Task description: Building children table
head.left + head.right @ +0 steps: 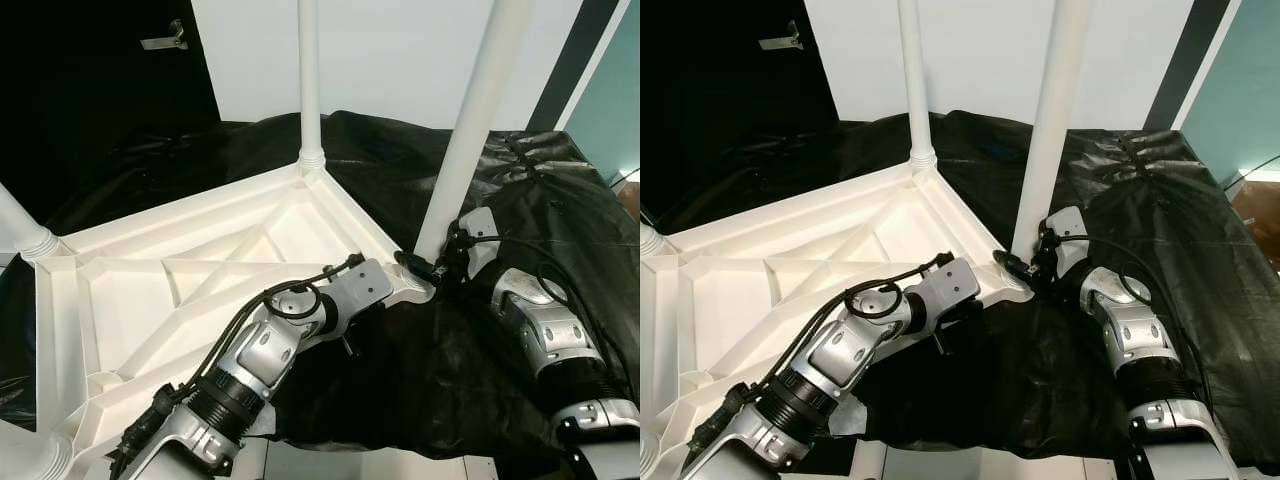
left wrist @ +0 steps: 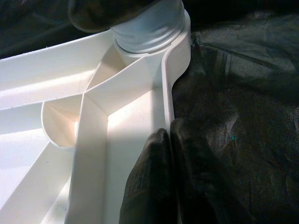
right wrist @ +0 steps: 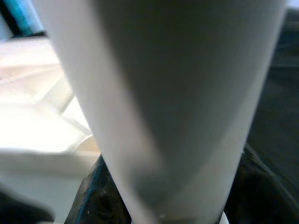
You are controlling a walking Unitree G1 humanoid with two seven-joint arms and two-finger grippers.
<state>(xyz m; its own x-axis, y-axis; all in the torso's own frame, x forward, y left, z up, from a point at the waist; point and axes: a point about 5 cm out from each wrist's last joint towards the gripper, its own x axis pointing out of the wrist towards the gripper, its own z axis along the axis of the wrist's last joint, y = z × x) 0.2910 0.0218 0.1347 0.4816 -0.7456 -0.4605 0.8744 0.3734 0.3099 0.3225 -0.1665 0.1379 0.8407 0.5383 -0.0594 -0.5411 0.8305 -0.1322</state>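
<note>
From the left eye view, the white tabletop (image 1: 190,290) is lying upside down on a black sheet (image 1: 560,200) that covers the surface, ribs facing up, with a far leg (image 1: 309,80) already standing in its corner socket. The right gripper (image 1: 425,268) sits at the base of the near leg (image 1: 470,120), right at the tabletop's corner closest to the surface's right side, while the left gripper (image 1: 400,290) reaches along the tabletop's near rim toward that same corner. The right eye view shows the same setup, and the near leg looks a bit tilted, so probably not fully seated yet. In the left wrist view the left fingers (image 2: 154,182) are pinched together over the rim wall, just short of the threaded socket. In the right wrist view the leg is squeezed between the right fingers (image 3: 88,196). To do this well: keep the tabletop pinned, straighten the leg, then twist it in evenly.
</note>
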